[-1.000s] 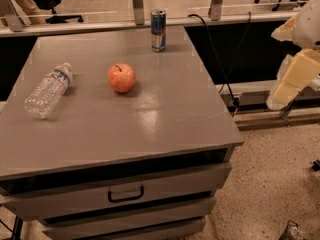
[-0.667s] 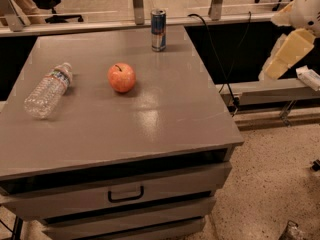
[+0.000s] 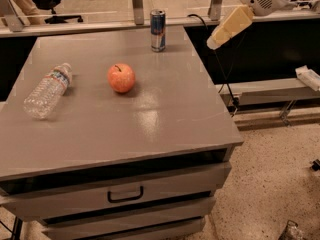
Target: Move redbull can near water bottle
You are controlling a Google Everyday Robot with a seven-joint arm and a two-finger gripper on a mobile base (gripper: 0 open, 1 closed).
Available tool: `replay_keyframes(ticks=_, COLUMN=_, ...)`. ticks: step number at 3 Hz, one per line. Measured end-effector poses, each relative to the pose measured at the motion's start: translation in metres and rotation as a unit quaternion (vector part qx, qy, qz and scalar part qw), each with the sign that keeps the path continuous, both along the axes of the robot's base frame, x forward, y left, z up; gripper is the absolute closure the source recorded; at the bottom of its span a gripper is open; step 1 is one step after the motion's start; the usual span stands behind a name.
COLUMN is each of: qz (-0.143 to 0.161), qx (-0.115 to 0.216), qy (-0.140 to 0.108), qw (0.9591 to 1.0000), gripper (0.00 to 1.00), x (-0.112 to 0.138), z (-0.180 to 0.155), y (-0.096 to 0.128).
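The redbull can (image 3: 158, 30) stands upright at the far edge of the grey table (image 3: 165, 129), right of centre. The water bottle (image 3: 47, 90) lies on its side near the table's left edge, cap pointing away. My gripper (image 3: 227, 28) hangs in the air at the upper right, past the table's far right corner, to the right of the can and well apart from it. It holds nothing that I can see.
A red apple (image 3: 121, 77) sits between the bottle and the can. A rail with metal posts (image 3: 137, 4) runs behind the table. The table has drawers at the front (image 3: 125, 195). A cable (image 3: 225, 79) and a low shelf (image 3: 270, 91) are on the right.
My gripper has moved up and to the left, from off the table's right side toward its far right corner. The can, apple and bottle have not moved.
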State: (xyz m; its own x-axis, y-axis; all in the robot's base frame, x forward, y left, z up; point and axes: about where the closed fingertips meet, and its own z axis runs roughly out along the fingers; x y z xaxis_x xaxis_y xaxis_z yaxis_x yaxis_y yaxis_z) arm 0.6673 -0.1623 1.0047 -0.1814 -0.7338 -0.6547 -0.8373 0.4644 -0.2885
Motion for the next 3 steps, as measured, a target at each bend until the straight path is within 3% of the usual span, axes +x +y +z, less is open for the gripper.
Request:
replay_keyframes(ticks=2, qz=0.003, qx=0.012, qy=-0.008, qw=0.9999, gripper=0.00, x=0.008, z=-0.003, y=0.005)
replay_keyframes(ticks=3, qz=-0.010, qx=0.045, qy=-0.028, qw=0.9985, gripper=0.00, x=0.042, z=-0.008, y=0.022)
